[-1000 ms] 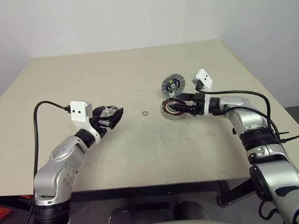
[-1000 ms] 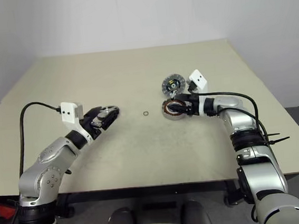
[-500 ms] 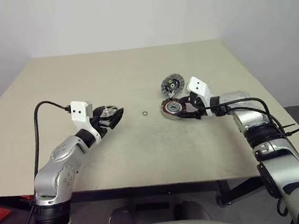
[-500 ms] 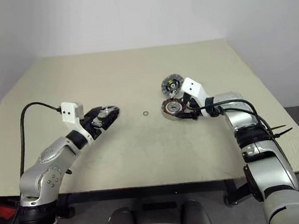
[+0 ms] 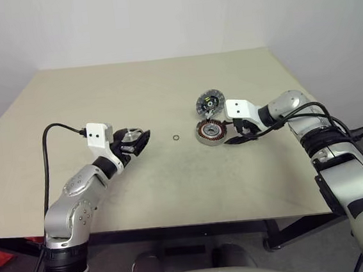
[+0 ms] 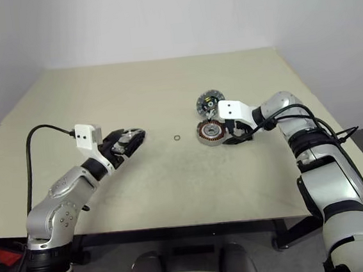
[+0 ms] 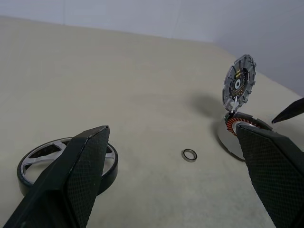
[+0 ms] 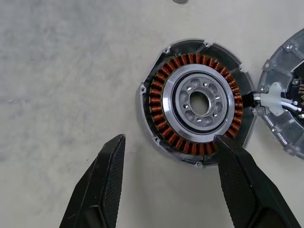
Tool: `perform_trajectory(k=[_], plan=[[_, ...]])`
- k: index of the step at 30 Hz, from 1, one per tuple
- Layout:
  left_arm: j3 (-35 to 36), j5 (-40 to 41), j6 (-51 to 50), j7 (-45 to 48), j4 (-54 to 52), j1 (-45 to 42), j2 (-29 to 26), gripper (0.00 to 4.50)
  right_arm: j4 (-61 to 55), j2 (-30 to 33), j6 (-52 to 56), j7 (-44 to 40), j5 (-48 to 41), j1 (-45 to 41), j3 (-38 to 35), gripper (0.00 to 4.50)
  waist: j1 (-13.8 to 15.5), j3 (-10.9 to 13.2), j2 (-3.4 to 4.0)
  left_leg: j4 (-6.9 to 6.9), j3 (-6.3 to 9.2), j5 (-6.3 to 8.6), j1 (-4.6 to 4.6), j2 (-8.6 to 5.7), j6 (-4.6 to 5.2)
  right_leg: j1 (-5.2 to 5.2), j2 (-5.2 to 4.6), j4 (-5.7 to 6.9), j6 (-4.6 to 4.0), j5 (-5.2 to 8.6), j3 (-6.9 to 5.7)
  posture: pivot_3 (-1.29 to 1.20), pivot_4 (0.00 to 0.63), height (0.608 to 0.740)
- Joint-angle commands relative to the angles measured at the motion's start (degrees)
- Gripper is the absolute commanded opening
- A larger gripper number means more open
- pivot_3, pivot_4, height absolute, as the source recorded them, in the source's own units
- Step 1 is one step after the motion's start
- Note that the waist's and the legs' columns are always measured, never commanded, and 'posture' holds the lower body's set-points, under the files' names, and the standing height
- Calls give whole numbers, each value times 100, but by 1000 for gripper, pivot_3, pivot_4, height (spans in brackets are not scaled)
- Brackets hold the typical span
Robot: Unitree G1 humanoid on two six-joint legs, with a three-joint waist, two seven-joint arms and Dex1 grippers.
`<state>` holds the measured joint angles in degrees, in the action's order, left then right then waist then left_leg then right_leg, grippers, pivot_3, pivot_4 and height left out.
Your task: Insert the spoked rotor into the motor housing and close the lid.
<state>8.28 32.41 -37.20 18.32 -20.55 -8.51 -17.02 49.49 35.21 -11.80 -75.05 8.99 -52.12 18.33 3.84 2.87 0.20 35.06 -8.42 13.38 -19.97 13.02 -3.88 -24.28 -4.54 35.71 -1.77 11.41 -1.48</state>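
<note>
The spoked rotor [image 5: 130, 137] lies flat on the table by one finger of my open left gripper [image 5: 138, 141]. In the left wrist view the rotor [image 7: 42, 159] sits beside one finger, partly hidden by it and not clamped. The motor housing [image 5: 209, 132] rests right of centre with its copper windings [image 8: 164, 90] showing. The lid [image 5: 208, 102] stands tilted on edge just behind the housing, joined to it by white wires. My right gripper [image 5: 238, 137] is open, just right of the housing and pointing down at it. One fingertip [image 8: 223, 142] overlaps the housing's rim in the right wrist view.
A tiny metal ring [image 5: 176, 138] lies on the tan table [image 5: 174, 188] between the rotor and the housing. A black cable [image 5: 52, 132] loops off my left wrist. The table's right edge runs close to my right arm.
My right arm has swung out to the right and its wrist has rolled. Its gripper has come down beside the housing and now points down at it. The left gripper and the rotor have not moved.
</note>
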Motion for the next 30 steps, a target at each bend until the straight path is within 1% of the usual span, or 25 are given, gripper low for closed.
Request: perform_trajectory(k=[1,6,11,14,17,18,19,30], plan=[[84,-19,144,-59,-160,14,35,4500,208,-171,-262,-41,128,-261,92,3310,-24,0,0,0,0,-1,1,0,3,0,0,0,0,0,0,0,0,740],[83,-24,166,-86,-155,26,49,4500,592,-368,-489,12,354,-366,202,3310,-32,0,0,1,0,0,0,2,2,0,0,2,0,0,-1,0,0,740],[51,-53,201,-94,-112,18,73,4500,1106,-507,-800,276,651,-555,333,3310,-53,0,-1,2,0,1,0,1,2,0,0,2,0,0,-1,0,0,740],[31,-66,211,-109,-119,29,97,4500,1296,-546,-913,352,740,-659,325,2756,-95,0,0,4,0,2,0,0,1,0,-1,2,-1,-1,-1,0,0,740],[15,-92,221,-122,-136,65,145,4500,1335,-559,-978,286,755,-735,304,1855,-103,0,0,4,0,2,-1,1,2,0,-1,2,-1,0,-2,0,0,740],[9,-102,226,-126,-139,80,161,4500,1325,-560,-1001,255,759,-762,301,1482,-106,0,0,4,0,2,-2,1,4,0,-1,2,-1,0,-2,0,0,740],[5,-107,228,-126,-144,94,175,4500,1306,-562,-1024,212,752,-788,295,1301,-109,0,-1,4,0,2,-2,0,8,0,-2,1,-1,0,-2,0,0,740],[-35,-128,229,-152,-163,112,306,4500,1380,-539,-1279,52,856,-954,286,1292,-123,0,0,7,0,2,-7,-2,19,0,-6,-1,-2,0,-4,0,0,740]])
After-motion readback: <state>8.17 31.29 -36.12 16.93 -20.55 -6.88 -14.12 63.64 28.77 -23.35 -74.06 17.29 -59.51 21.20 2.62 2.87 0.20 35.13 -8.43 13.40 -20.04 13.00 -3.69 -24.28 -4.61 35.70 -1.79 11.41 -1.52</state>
